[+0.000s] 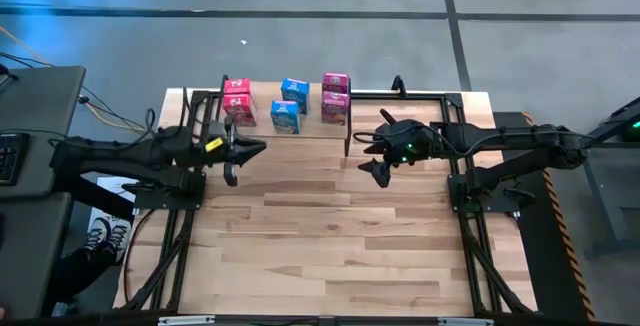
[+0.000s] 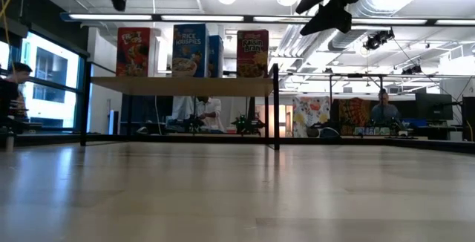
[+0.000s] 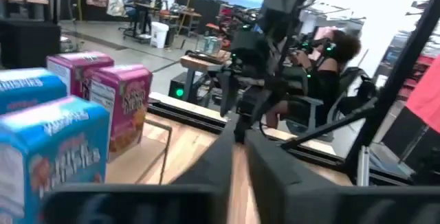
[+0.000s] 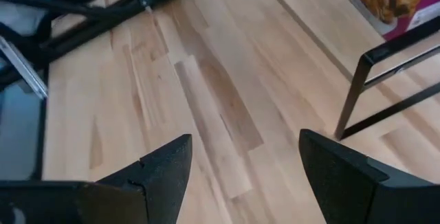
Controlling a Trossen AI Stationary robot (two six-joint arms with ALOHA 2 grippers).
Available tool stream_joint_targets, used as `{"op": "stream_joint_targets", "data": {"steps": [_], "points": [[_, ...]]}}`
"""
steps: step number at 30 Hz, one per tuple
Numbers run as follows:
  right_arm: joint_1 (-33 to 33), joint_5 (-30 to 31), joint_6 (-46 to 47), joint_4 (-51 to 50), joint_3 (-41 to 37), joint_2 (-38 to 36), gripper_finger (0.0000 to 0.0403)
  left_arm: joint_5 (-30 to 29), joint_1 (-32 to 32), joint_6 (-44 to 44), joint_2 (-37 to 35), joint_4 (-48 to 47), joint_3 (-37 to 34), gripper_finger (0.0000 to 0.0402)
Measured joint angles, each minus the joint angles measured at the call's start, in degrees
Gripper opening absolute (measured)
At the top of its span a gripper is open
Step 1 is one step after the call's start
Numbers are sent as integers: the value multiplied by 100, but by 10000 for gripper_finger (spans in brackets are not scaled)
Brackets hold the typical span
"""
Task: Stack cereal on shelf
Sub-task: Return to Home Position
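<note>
The light wood shelf stands on black legs at the table's far middle. Six small cereal boxes stand upright on it: two red-pink ones on the left, two blue ones in the middle and two magenta ones on the right. They also show in the low view. My left gripper hovers shut and empty just in front of the shelf's left end. My right gripper hovers open and empty beside the shelf's right end, above bare table.
The shelf's black right leg stands close to my right gripper. A black metal frame runs round the table's far and side edges. The wooden tabletop stretches toward the near edge. People sit at desks in the room behind.
</note>
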Motion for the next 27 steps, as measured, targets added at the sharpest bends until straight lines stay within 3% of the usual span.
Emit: {"op": "stream_joint_targets", "data": {"steps": [2,7,10,13,15,18,27], "points": [[0,-27,204,25,0,0,262,-5,-12,46,-250,116,-296,11],[-2,-284,300,24,0,0,234,-33,79,81,-1061,129,-833,6],[0,-291,343,-2,11,-17,164,-7,87,61,-1603,111,-1109,2],[-2,-301,352,-14,62,-78,54,77,89,-20,-2107,108,-1439,1],[-1,-304,314,-26,66,-160,16,87,87,-127,-2394,96,-1690,1],[-2,-312,431,-29,74,-278,26,88,87,-242,-2775,135,-2062,0],[109,-733,562,-137,74,-533,2,125,84,-628,-3485,558,-3030,0]]}}
